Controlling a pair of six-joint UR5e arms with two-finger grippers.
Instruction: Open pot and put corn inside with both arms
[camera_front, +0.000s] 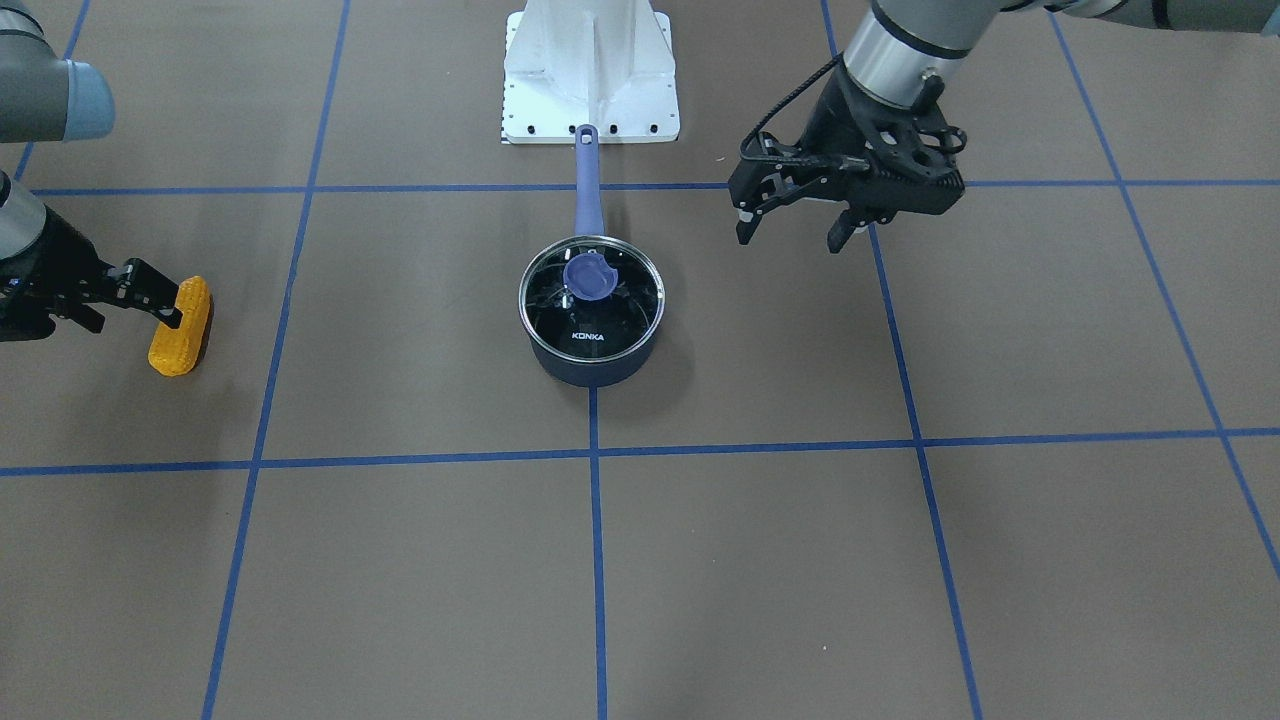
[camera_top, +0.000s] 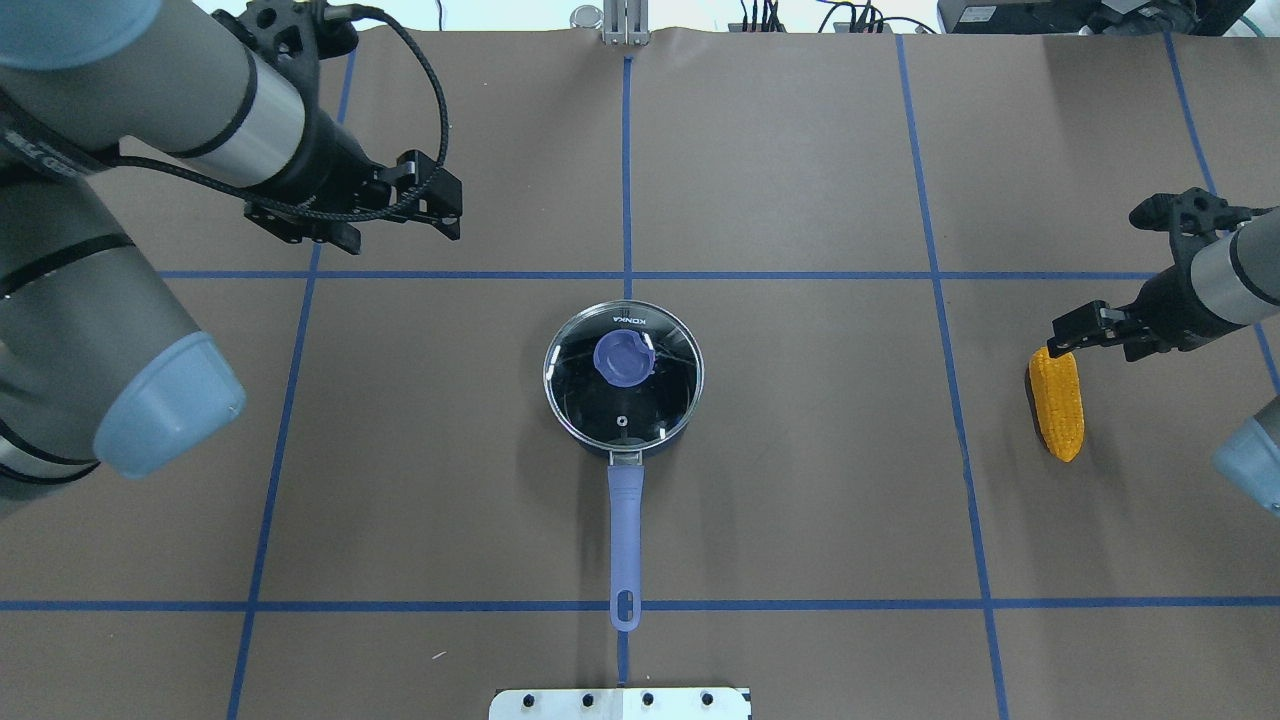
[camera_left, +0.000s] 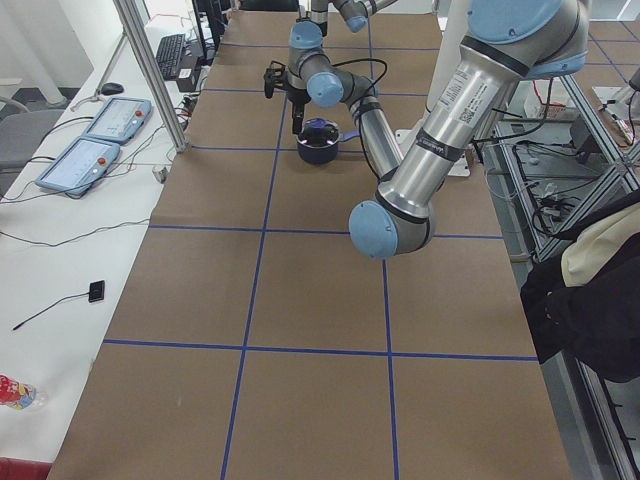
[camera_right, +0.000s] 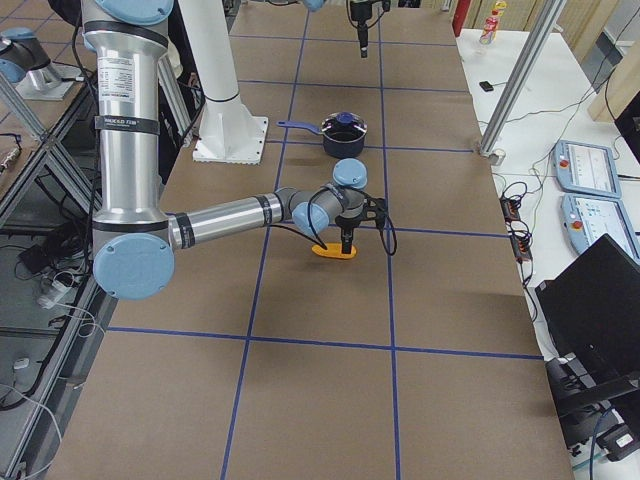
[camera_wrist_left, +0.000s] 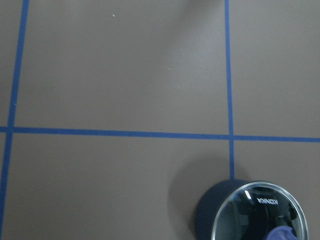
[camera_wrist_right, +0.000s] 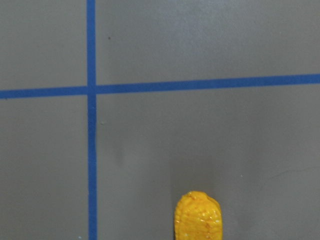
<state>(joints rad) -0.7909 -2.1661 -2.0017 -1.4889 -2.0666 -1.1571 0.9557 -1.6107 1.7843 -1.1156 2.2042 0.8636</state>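
The pot (camera_front: 590, 365) stands at the table's middle with its glass lid (camera_front: 610, 320) on and its long handle (camera_top: 625, 520) pointing at the robot's base. The corn (camera_top: 1058, 400) lies flat on the robot's right side. My right gripper (camera_top: 1095, 335) is open and low at the corn's far end, its fingers still a little above it. The right wrist view shows the cob's tip (camera_wrist_right: 198, 217) at the bottom. My left gripper (camera_top: 400, 225) is open and empty, in the air beyond and to the left of the pot. The left wrist view shows the pot (camera_wrist_left: 210, 210) at its lower right.
The white base plate (camera_front: 590, 90) sits just behind the pot handle's end. Blue tape lines divide the brown table into squares. Beside the table are control pendants (camera_left: 90, 140) and a person (camera_left: 600, 300).
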